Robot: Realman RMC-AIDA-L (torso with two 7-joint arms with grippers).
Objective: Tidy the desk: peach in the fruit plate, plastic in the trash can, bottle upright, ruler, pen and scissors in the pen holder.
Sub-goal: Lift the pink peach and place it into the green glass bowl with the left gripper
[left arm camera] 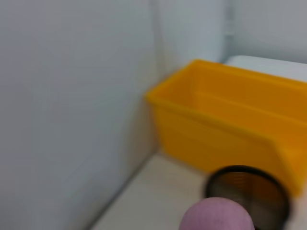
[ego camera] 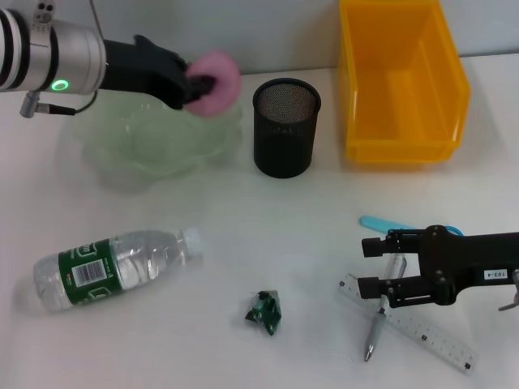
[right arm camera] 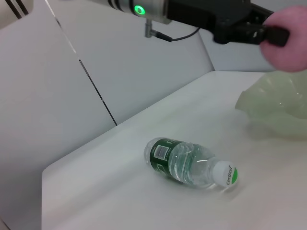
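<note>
crumpled green plastic [ego camera: 263,312] lies at lower centre of the table [ego camera: 243,235], bottle [ego camera: 113,267] on its side at lower left. my left pincer [ego camera: 199,85] pinches the pink peach [ego camera: 217,81] above the fruit plate [ego camera: 154,146], upper left. my right pincer [ego camera: 371,266] hangs spread over pen [ego camera: 375,328] and ruler [ego camera: 430,331], lower right.

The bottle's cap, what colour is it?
White, on the bottle lying on its side; its cap has tiny green writing. The right wrist view shows it best.

Bottle cap [right arm camera: 230,174]: "C'estbon" (small print). Right arm sticker [ego camera: 495,274]: "103-4".
</note>
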